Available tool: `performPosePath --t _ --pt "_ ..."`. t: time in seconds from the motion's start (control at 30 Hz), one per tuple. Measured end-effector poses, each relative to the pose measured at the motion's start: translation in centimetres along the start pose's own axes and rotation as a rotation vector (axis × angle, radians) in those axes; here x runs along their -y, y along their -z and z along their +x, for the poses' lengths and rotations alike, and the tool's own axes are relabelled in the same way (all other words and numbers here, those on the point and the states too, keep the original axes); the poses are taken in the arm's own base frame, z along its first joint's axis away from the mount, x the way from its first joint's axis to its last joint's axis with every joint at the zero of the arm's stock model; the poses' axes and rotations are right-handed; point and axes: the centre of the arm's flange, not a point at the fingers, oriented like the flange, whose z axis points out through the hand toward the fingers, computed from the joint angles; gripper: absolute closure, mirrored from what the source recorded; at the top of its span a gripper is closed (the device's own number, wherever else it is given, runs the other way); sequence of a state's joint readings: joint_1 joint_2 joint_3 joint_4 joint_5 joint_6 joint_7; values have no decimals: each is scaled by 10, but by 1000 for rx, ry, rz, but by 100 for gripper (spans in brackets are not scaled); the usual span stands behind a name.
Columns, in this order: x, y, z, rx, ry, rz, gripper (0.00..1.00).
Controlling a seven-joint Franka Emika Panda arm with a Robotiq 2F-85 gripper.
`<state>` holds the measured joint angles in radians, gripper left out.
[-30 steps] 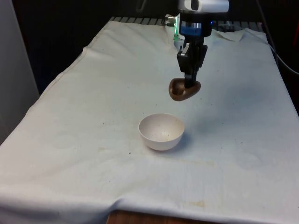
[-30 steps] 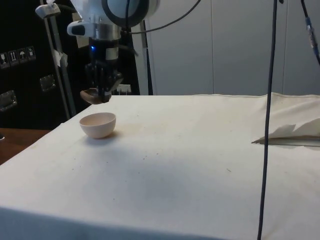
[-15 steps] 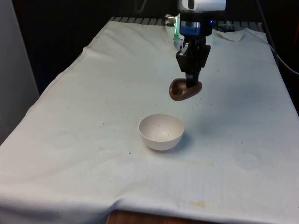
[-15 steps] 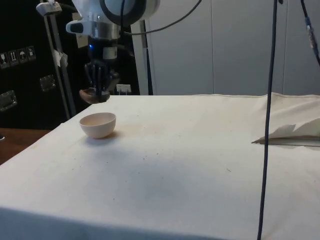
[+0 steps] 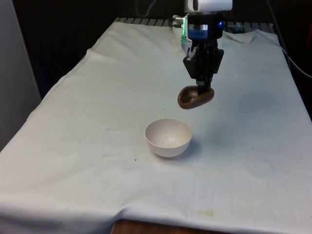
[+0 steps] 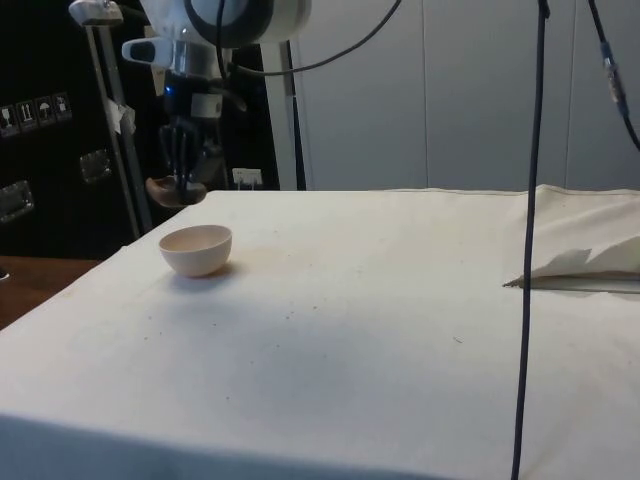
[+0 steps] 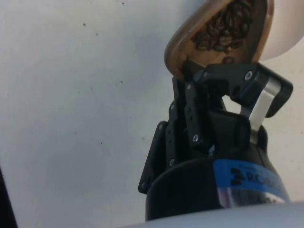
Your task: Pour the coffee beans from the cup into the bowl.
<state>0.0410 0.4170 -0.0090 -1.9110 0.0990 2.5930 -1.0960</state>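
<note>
The brown cup (image 5: 194, 97), holding coffee beans (image 7: 223, 26), is clamped by its rim in the closed pincer (image 5: 204, 87), tilted in mid-air. The white bowl (image 5: 168, 137) stands on the cloth (image 5: 97, 97) below the pincer, to the left in the front view.

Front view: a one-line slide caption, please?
Gripper holds a brown cup of coffee beans above the white bowl, nothing poured yet.

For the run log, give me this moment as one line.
hand: shut on cup | cup: brown, tilted, above bowl's right side in front view | coffee beans: in cup | bowl: white, on cloth
</note>
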Motion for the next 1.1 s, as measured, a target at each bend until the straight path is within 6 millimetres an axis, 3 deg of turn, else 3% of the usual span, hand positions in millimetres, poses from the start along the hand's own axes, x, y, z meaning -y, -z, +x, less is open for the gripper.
performPosePath --t 1.1 --pt "-5 1 -4 -115 -204 48 100"
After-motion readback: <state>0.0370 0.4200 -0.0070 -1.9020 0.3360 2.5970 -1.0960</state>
